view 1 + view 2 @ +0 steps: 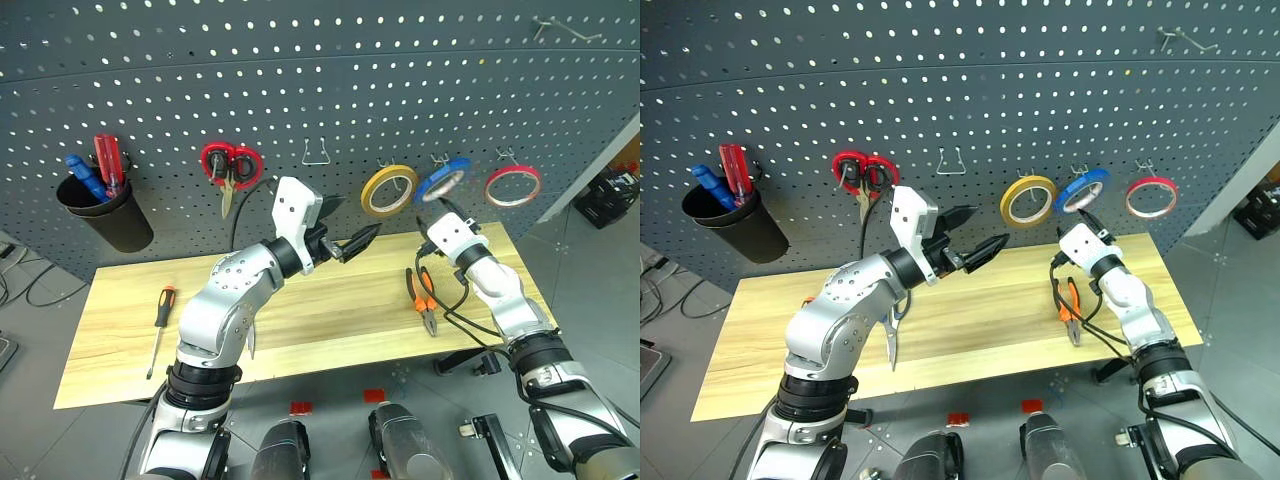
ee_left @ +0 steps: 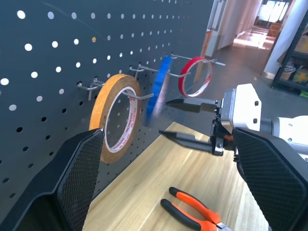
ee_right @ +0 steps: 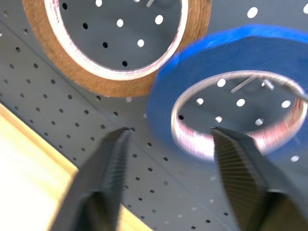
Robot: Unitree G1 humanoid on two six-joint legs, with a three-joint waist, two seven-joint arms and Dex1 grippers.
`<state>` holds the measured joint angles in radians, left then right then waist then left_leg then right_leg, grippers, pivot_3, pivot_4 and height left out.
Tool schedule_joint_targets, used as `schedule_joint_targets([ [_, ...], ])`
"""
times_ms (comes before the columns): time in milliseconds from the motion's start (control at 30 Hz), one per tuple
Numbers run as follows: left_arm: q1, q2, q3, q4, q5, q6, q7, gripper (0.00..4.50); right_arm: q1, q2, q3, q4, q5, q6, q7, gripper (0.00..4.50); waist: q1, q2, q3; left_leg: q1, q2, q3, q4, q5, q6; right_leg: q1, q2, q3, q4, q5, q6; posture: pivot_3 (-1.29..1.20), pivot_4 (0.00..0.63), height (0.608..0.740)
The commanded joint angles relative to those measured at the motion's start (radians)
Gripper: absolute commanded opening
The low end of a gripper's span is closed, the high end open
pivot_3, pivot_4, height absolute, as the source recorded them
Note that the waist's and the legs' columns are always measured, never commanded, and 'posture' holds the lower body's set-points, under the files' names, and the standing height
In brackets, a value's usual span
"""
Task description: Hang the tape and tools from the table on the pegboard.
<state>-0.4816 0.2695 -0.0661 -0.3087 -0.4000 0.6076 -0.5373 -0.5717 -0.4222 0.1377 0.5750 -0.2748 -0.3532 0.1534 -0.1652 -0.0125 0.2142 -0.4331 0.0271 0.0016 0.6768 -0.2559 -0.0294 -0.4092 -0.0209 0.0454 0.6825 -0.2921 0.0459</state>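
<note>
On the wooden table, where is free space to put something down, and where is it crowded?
The table is bare but for a pair of scissors between the screwdriver near its left end and the pliers near its right end, though the left arm reaches over part of that stretch. It is crowded around the pliers, below the blue tape roll, where the right end effector works.

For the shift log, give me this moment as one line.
blue tape: on pegboard hook | right hand: open, just below tape | pliers, screwdriver: on table
</note>
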Motion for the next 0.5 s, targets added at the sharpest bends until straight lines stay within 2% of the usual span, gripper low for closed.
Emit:
schedule_joint_targets([
  [33,-0.001,-0.001,-0.007,-0.043,-0.01,-0.009,0.0,4.5,0.026,0.002,-0.028,-0.07,0.021,0.014,-0.003,4.3,0.0,0.0,0.0,0.0,0.0,0.0,0.0,0.0,0.0,0.0,0.0,0.0,0.0,0.0,0.0,-0.2,0.159,0.74],
  [67,-0.003,-0.002,-0.009,-0.041,-0.012,-0.01,-0.002,4.5,0.035,0.0,-0.028,-0.084,0.016,0.024,-0.006,4.47,0.0,0.0,0.0,0.0,0.0,0.0,0.0,0.0,0.0,0.0,0.0,0.0,0.0,0.0,0.0,-0.2,0.159,0.74],
  [200,0.005,-0.002,-0.016,-0.051,-0.018,-0.009,-0.005,4.5,0.103,-0.004,-0.041,-0.172,0.026,0.077,-0.001,4.47,0.001,0.0,0.0,0.0,0.0,0.0,0.0,0.0,0.0,0.0,0.0,0.0,0.0,0.0,0.0,-0.2,0.162,0.74],
  [400,0.101,0.064,-0.043,-0.078,-0.008,-0.037,-0.068,4.5,0.251,0.001,-0.104,-0.478,0.112,0.39,0.093,4.47,0.001,0.001,-0.002,0.0,0.0,0.0,0.0,-0.001,0.001,0.0,0.0,0.001,0.0,0.0,0.0,-0.21,0.177,0.74],
  [500,0.159,0.109,-0.051,-0.083,-0.003,-0.059,-0.108,4.5,0.268,0.002,-0.122,-0.601,0.138,0.57,0.134,4.47,0.002,0.001,-0.001,0.001,0.0,0.0,0.001,-0.001,0.002,0.0,0.0,0.001,0.0,0.0,0.0,-0.22,0.213,0.74],
])
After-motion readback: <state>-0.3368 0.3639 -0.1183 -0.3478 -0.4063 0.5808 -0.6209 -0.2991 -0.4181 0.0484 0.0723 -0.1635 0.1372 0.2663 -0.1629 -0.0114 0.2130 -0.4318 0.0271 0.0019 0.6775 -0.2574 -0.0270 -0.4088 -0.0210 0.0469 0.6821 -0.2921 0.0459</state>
